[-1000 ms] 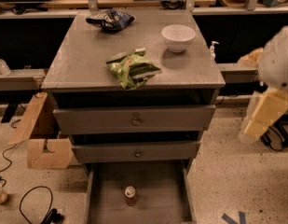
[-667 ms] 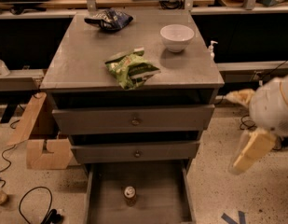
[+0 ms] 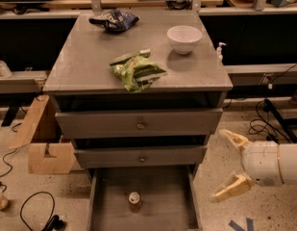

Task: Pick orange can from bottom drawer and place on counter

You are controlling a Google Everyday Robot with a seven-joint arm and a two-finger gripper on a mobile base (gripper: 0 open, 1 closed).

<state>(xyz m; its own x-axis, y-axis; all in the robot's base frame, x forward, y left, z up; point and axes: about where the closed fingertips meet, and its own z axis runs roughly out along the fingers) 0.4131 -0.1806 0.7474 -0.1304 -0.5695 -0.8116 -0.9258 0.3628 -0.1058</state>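
Gripper [image 3: 218,166]: mine; it hangs low to the right of the cabinet, outside the drawer, about level with the middle drawer front [image 3: 141,156]. It is well apart from the can.
Jaws: released and spread wide, one finger above the other, with nothing between them.
Orange can [image 3: 134,201]: stands upright on the drawer floor, about midway between the side walls, silver lid up, touching neither wall.
Bottom drawer [image 3: 165,196]: pulled out toward the camera. The can is the only item I see in it.
Desk [image 3: 80,66]: the grey cabinet top, where the can is to go.
White bowl [image 3: 184,38]: on the desk, back right.
Green bag [image 3: 137,71]: crumpled on the desk, close to the front edge, near centre.
Dark bag [image 3: 114,19]: on the desk at the back, left of centre.
Top drawer front [image 3: 138,123]: pushed in, like the middle one below it.
Step in hand: I judge this the approach to the pick; nothing is grasped yet.
Next move calls for: travel left and down over the right drawer wall while keeping clear of the middle drawer front. Then set the jaws either side of the can and clench.
Placement note: the bare left of the desk looks the safest landing.
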